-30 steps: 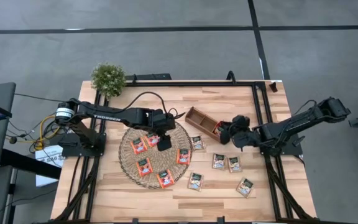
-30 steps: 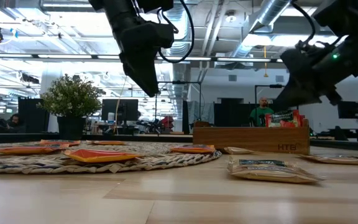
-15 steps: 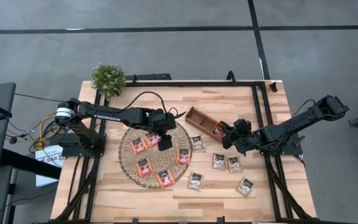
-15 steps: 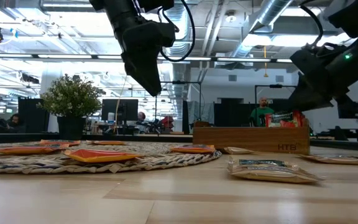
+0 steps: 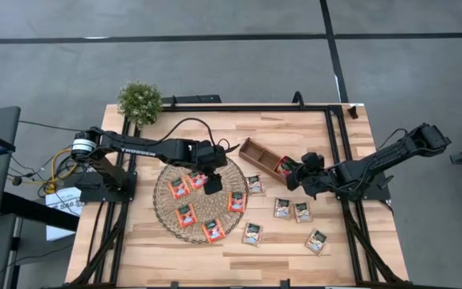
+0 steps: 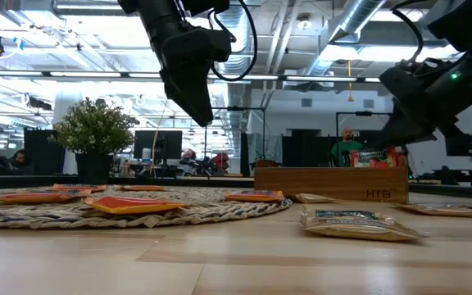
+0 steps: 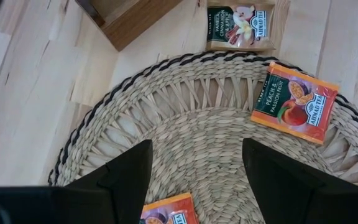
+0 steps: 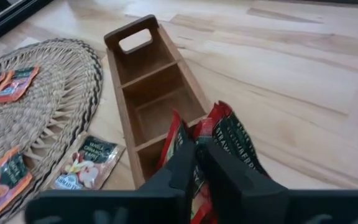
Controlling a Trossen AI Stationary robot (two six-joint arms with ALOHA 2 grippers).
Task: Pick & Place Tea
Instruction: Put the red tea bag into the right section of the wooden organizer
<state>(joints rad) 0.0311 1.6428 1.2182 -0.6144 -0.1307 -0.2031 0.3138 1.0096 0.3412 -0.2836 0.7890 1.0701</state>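
Note:
Several red-orange tea sachets lie flat on the round wicker mat. Green-and-pale tea sachets lie on the bare table to its right. A few sachets stand upright in the end compartment of the wooden tray. My right gripper is shut, its fingertips down among those upright sachets. My left gripper hangs open above the mat, with nothing between its fingers. My right gripper comes slanting down from the table's right side into the tray's end compartment. Its shut fingertips stand between the upright sachets' top edges. Whether they touch a sachet I cannot tell.
A potted plant stands at the table's far left corner. The tray's other two compartments hold nothing. A green-and-pale sachet lies between mat and tray. In the low view a person stands in the room behind.
My right gripper has turned a little at the wrist while staying over the tray's end compartment. The sachets on the mat and table lie as before.

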